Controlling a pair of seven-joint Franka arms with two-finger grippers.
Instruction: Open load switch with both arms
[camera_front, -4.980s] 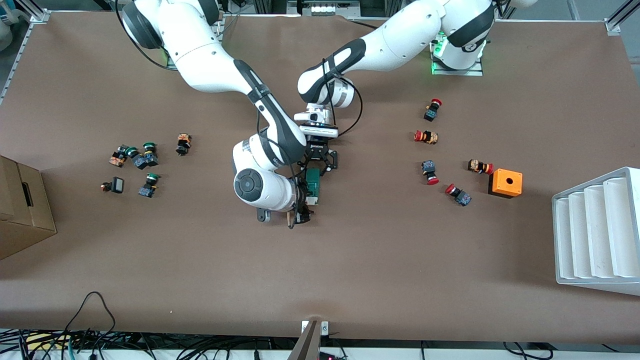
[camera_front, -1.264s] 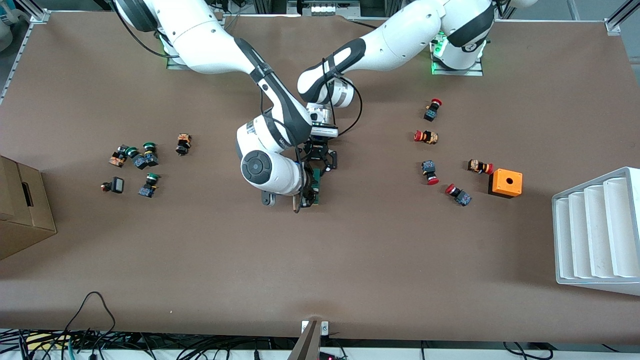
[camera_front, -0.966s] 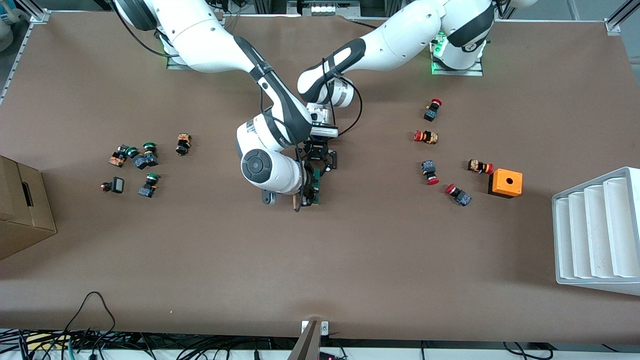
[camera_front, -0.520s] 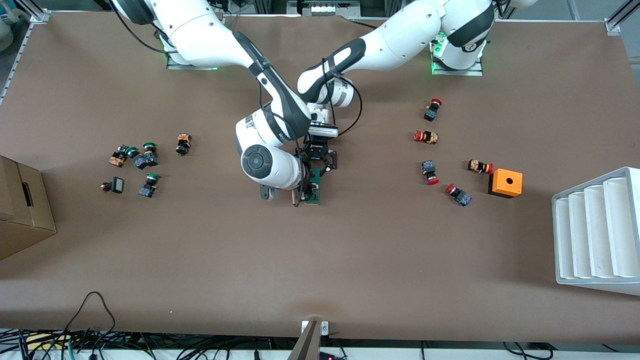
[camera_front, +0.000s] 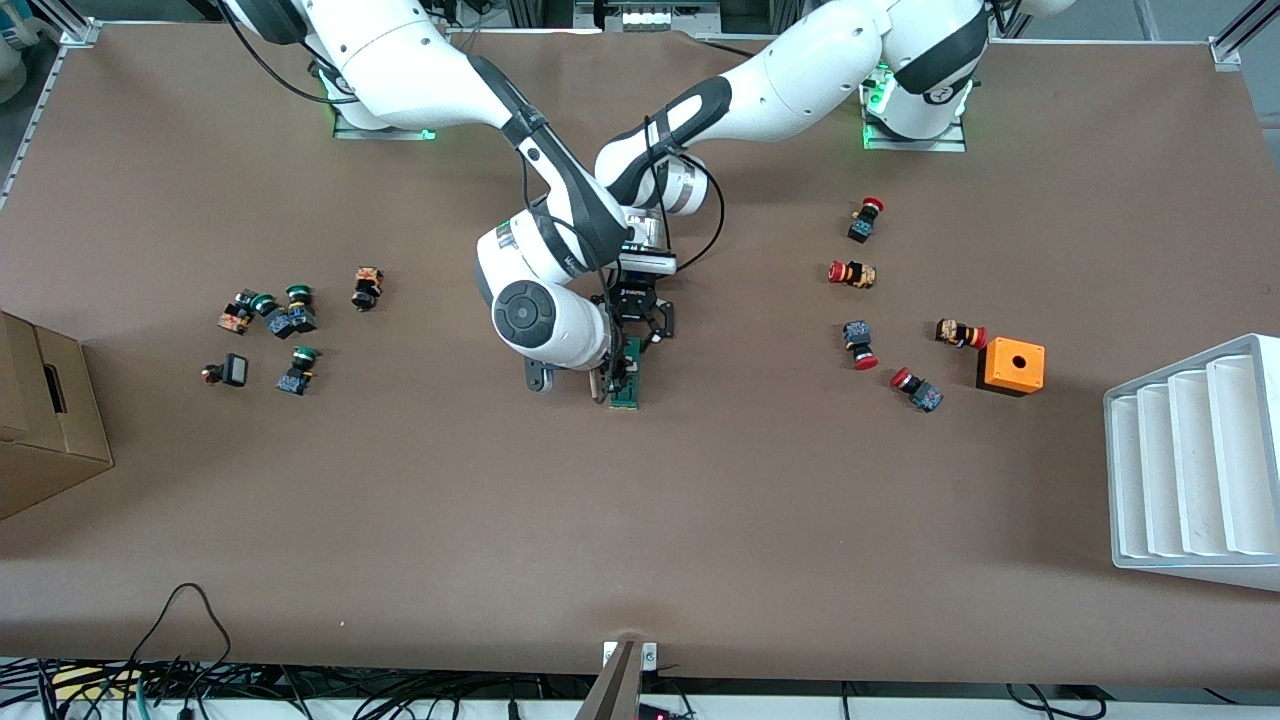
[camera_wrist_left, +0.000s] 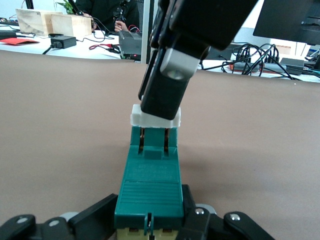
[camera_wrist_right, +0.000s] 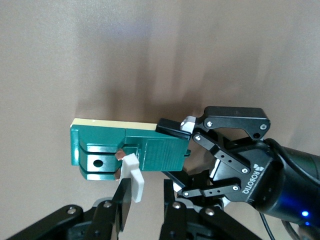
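Observation:
The dark-green load switch (camera_front: 629, 392) lies at mid-table. My left gripper (camera_front: 634, 343) is shut on the end of it farther from the front camera. In the left wrist view the green body (camera_wrist_left: 150, 185) fills the space between my left gripper's (camera_wrist_left: 150, 227) fingers. The switch's white piece (camera_wrist_right: 134, 182) sticks up from the nearer end, between the fingers of my right gripper (camera_wrist_right: 147, 192). It rests against one finger (camera_wrist_right: 121, 205). The right gripper (camera_front: 611, 384) stands over that end, drawn in around the white piece (camera_wrist_left: 155, 119).
Several red-capped push buttons (camera_front: 860, 345) and an orange cube (camera_front: 1012, 365) lie toward the left arm's end. A white ribbed tray (camera_front: 1195, 460) stands at that table edge. Green-capped buttons (camera_front: 290, 320) and a cardboard box (camera_front: 40, 415) are toward the right arm's end.
The right arm's wrist has shifted slightly away from the front camera and toward the left arm's end, with its gripper staying at the switch's white piece. The left arm has not moved.

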